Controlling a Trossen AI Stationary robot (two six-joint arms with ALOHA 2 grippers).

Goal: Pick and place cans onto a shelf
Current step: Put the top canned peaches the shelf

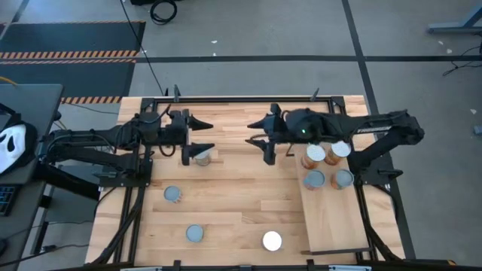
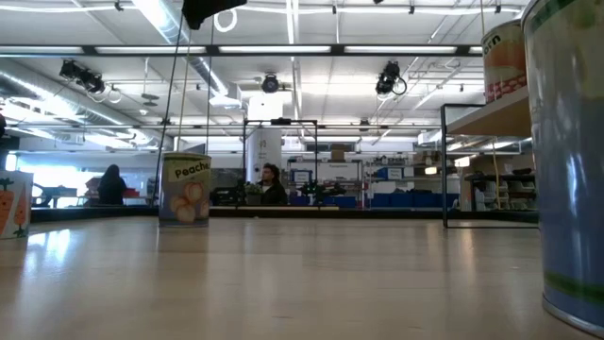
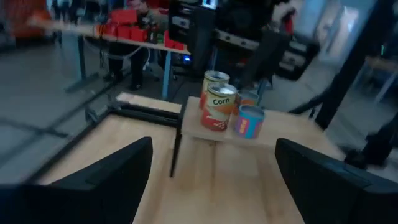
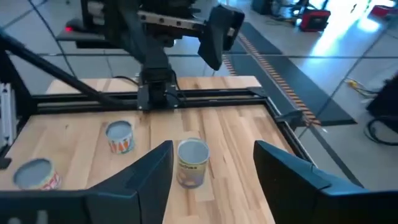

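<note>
Four cans stand upright in a cluster on the far end of the shelf, a pale board at the table's right; the left wrist view shows them too. A further can stands on the table below my left gripper, which hangs open and level above the table, pointing right. My right gripper faces it, open, above the table's middle, with nothing between its fingers. In the right wrist view that can stands beyond my right gripper.
Three more cans stand upright on the table toward its near edge: one at the left, one nearer, and a white-topped one beside the shelf. A black metal frame runs along the table's far edge.
</note>
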